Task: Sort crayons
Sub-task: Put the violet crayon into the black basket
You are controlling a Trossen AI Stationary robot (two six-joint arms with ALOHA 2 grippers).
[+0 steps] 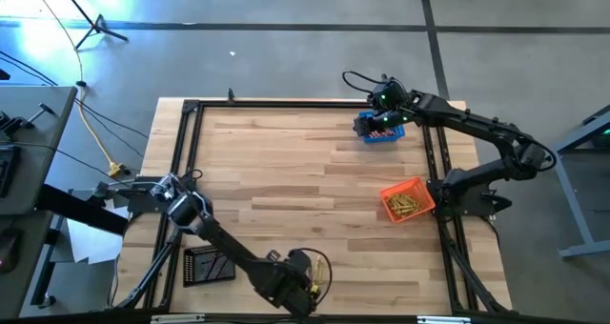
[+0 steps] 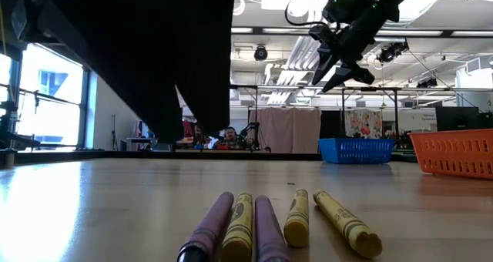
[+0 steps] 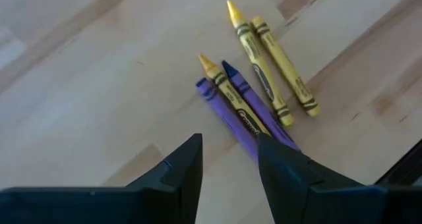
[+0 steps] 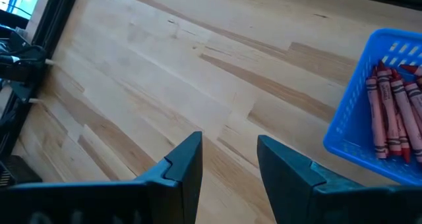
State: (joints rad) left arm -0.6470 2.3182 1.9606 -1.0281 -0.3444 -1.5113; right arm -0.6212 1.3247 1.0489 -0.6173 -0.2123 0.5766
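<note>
Five crayons lie flat on the wood near the table's front edge. Two are purple crayons (image 3: pixel 254 122) with a yellow crayon (image 3: pixel 227 95) between them, and two more yellow crayons (image 3: pixel 273 62) lie beside them. In the low view the same row (image 2: pixel 269 227) is close up. My left gripper (image 3: pixel 229 140) stands open just over the purple ones' ends, and one finger hides those ends. My right gripper (image 4: pixel 229 138) is open, up in the air beside the blue basket (image 4: pixel 349 118), which holds red crayons (image 4: pixel 389 112).
An orange basket (image 1: pixel 419 186) with yellow crayons stands at the right edge. The blue basket (image 1: pixel 381 136) is at the far right, and a black basket (image 1: pixel 208 264) is at the near left. A black frame (image 1: pixel 186 172) runs around the table.
</note>
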